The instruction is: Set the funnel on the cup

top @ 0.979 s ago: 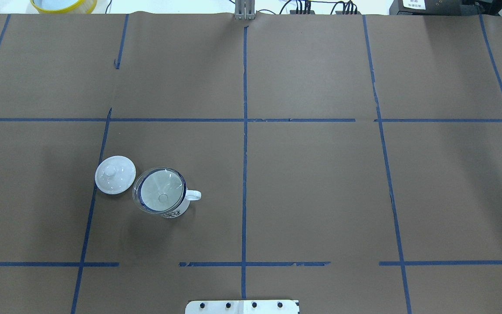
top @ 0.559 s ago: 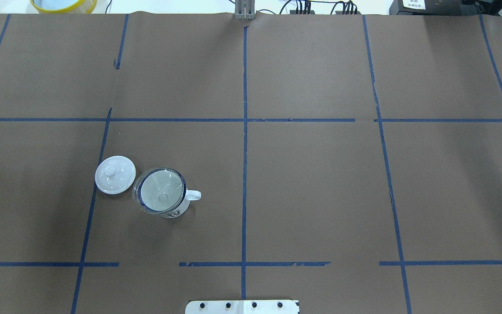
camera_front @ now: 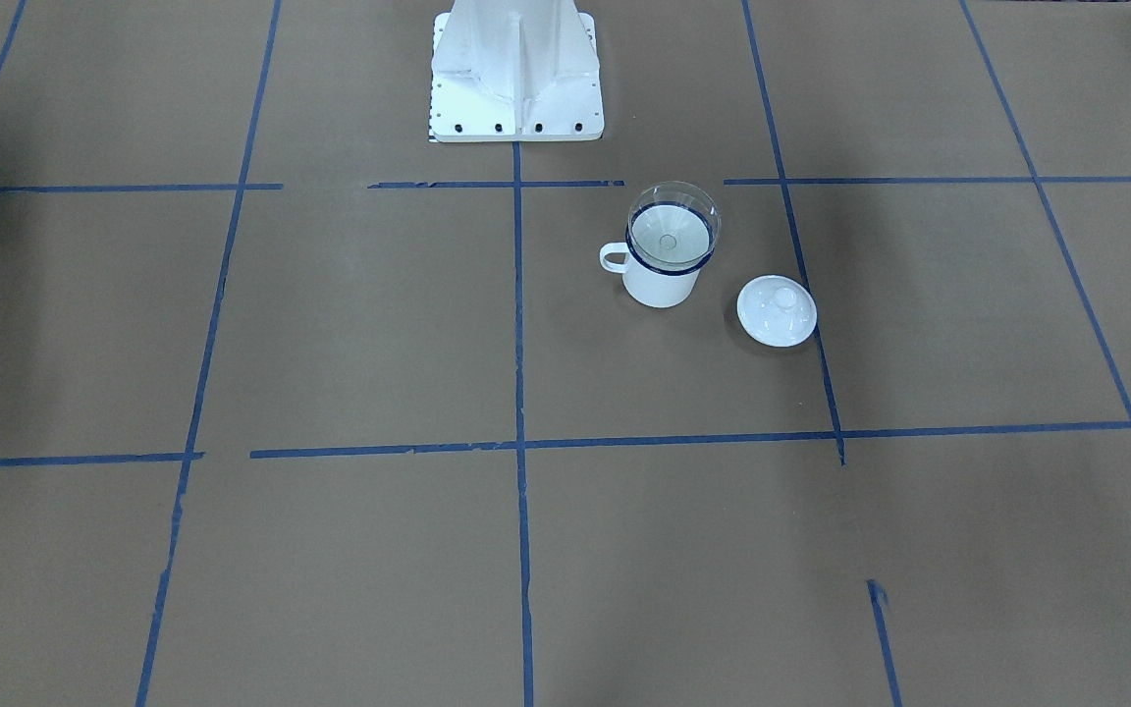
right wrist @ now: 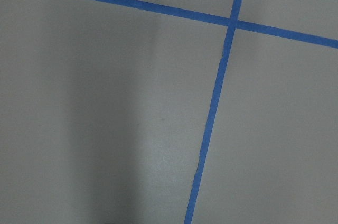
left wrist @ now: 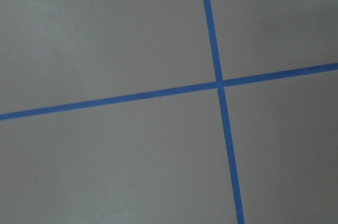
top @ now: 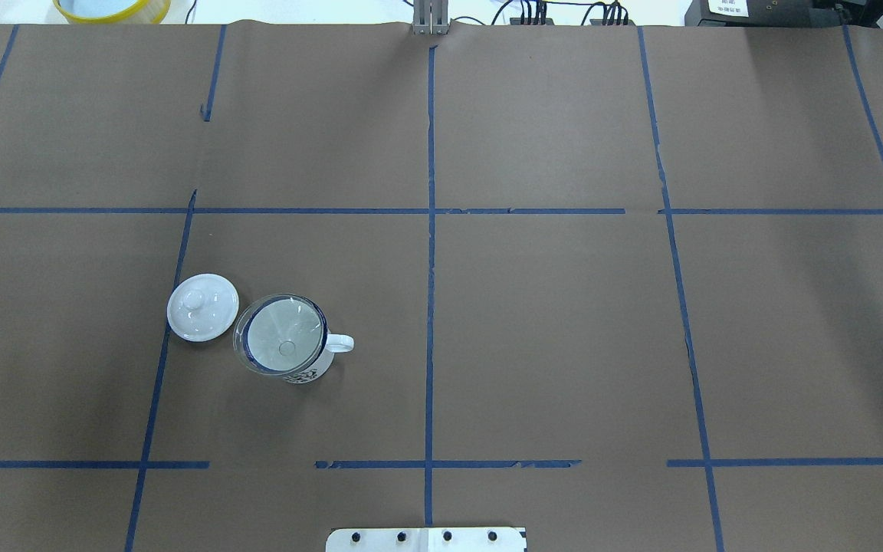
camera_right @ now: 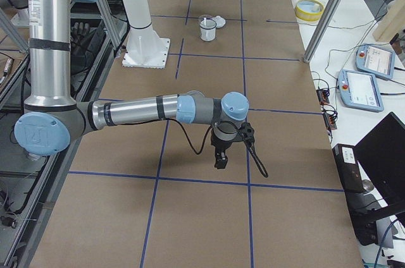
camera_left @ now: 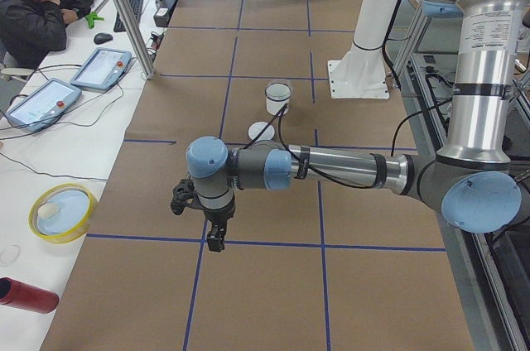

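Observation:
A clear glass funnel (top: 282, 336) sits in the mouth of a white cup (top: 313, 369) with a blue rim and a handle, left of the table's middle; the front-facing view shows the funnel (camera_front: 673, 228) on the cup (camera_front: 662, 285) too. The cup's white lid (top: 202, 307) lies flat beside it. Both grippers show only in the side views, far from the cup: my left gripper (camera_left: 215, 240) hangs over the table's left end, my right gripper (camera_right: 219, 162) over the right end. I cannot tell whether either is open or shut. Both wrist views show only brown paper and blue tape.
The robot's white base (camera_front: 516, 79) stands at the near edge. A yellow-rimmed bowl (top: 112, 8) sits beyond the far left corner, with a red can (camera_left: 29, 295) near it. A person (camera_left: 37, 12) sits at the side bench with teach pendants (camera_left: 101, 67).

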Motion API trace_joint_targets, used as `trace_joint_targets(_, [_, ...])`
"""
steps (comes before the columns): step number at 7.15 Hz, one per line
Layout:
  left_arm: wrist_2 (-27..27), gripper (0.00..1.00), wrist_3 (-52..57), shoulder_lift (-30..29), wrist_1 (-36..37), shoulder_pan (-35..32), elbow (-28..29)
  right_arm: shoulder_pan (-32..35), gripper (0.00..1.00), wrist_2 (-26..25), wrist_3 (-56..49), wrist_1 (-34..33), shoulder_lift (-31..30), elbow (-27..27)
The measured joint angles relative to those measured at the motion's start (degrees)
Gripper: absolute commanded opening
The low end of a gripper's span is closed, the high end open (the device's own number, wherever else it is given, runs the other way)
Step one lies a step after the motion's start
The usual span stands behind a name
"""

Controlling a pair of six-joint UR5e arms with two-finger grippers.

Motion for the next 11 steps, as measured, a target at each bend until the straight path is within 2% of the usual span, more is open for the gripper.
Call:
trace_joint_targets(3, [-3.03, 1.0, 0.62, 2.41, 1.89, -0.83, -1.42, 0.0, 1.0, 0.0, 0.0, 0.0, 0.0, 0.0])
trace_joint_targets(11, [-3.39, 1.0, 0.41, 3.35, 1.8, -1.31, -1.52, 0.0, 1.0, 0.0, 0.0, 0.0, 0.0, -0.01])
